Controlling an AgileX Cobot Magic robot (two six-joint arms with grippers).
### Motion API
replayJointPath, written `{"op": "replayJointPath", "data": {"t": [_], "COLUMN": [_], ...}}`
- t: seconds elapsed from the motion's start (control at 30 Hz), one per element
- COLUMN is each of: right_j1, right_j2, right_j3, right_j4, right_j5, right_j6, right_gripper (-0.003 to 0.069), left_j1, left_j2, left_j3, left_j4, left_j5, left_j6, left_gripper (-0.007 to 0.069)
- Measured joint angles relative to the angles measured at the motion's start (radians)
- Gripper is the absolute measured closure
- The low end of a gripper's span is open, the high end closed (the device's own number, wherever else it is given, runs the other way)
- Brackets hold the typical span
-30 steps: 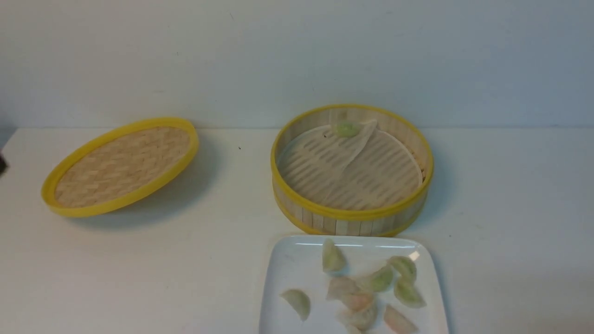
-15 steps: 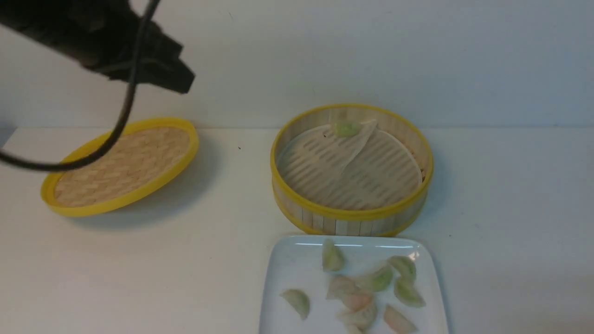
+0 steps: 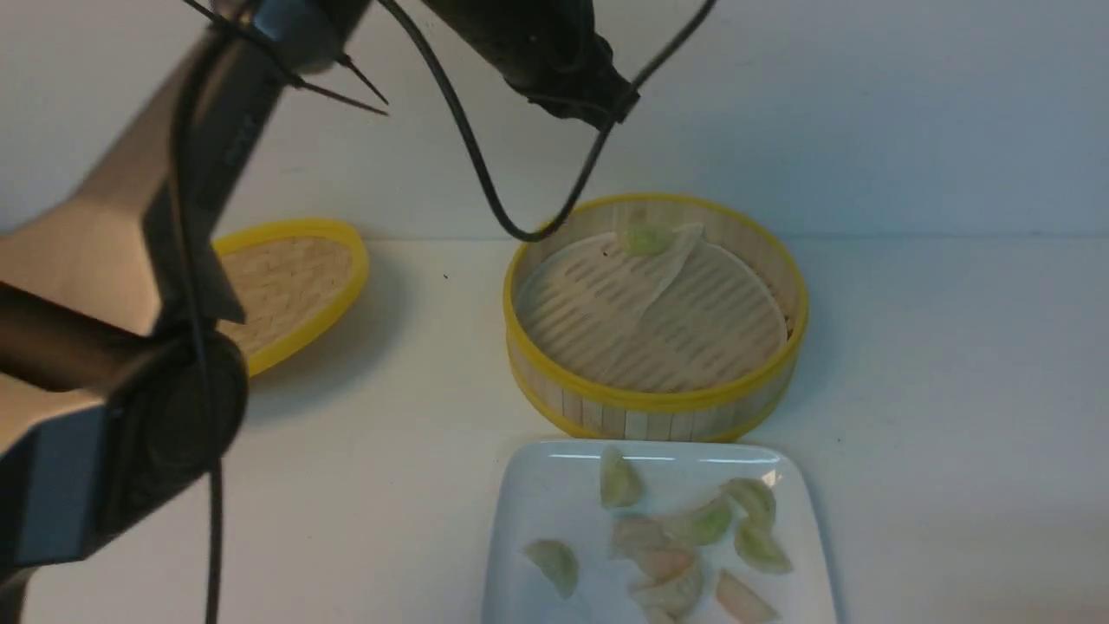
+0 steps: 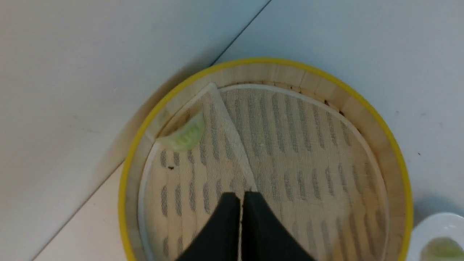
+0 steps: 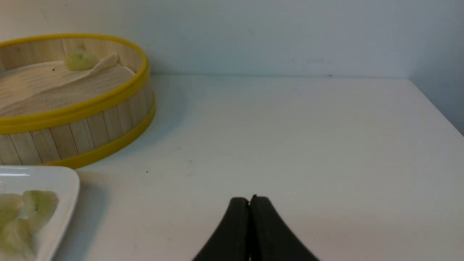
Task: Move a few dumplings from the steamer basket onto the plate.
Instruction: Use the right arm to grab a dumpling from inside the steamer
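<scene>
The steamer basket (image 3: 656,407) stands at the back of the table with its folded paper liner. One pale green dumpling (image 3: 645,240) lies by its far wall; it also shows in the left wrist view (image 4: 185,136) and the right wrist view (image 5: 79,59). The white plate (image 3: 537,485) sits just in front of the basket and holds several dumplings (image 3: 702,524). My left gripper (image 4: 241,195) hangs high over the basket, shut and empty; in the front view it (image 3: 611,100) is at the top. My right gripper (image 5: 250,198) is shut and empty over bare table, right of the plate (image 5: 54,177).
The woven yellow-rimmed lid (image 3: 295,277) lies tilted at the back left, half hidden behind my left arm (image 3: 130,260). A black cable (image 3: 485,186) dangles down to the basket's far left rim. A wall stands close behind the basket.
My left arm has swung in from the left and now reaches over the basket, covering part of the lid. The dumplings, basket and plate have not moved.
</scene>
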State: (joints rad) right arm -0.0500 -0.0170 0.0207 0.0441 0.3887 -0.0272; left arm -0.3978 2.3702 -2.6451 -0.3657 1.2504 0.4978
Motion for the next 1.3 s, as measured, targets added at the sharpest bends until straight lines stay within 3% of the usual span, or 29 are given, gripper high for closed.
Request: {"op": "replayJointPath", "data": {"t": [0.23,0.33,0.63,0.83,1.0,1.3], "right_j1": [0.000,0.000,0.000,0.000,0.000,0.000], "right_j2": [0.000,0.000,0.000,0.000,0.000,0.000], "right_j3": [0.000,0.000,0.000,0.000,0.000,0.000], "right_j4": [0.000,0.000,0.000,0.000,0.000,0.000], "right_j5": [0.000,0.000,0.000,0.000,0.000,0.000], "right_j6": [0.000,0.001,0.001,0.016,0.027,0.027], "right_gripper": [0.0673,0.0673,0.0673,0.0673,0.0673,0.0673], "left_j1": [-0.001,-0.001,0.004,0.030,0.053,0.059], "left_j2": [0.170,0.230,0.260,0.272,0.273,0.273], "left_j3": [-0.074,-0.075,-0.075,-0.076,-0.077,-0.077], "left_j4": [0.006,0.008,-0.011,-0.025,0.002,-0.031], "left_j5": [0.000,0.001,-0.052,-0.017,-0.011,-0.008], "left_j6": [0.162,0.286,0.439,0.327,0.155,0.146], "left_gripper": [0.0630,0.0630,0.0626,0.0617,0.0617,0.0617]}}
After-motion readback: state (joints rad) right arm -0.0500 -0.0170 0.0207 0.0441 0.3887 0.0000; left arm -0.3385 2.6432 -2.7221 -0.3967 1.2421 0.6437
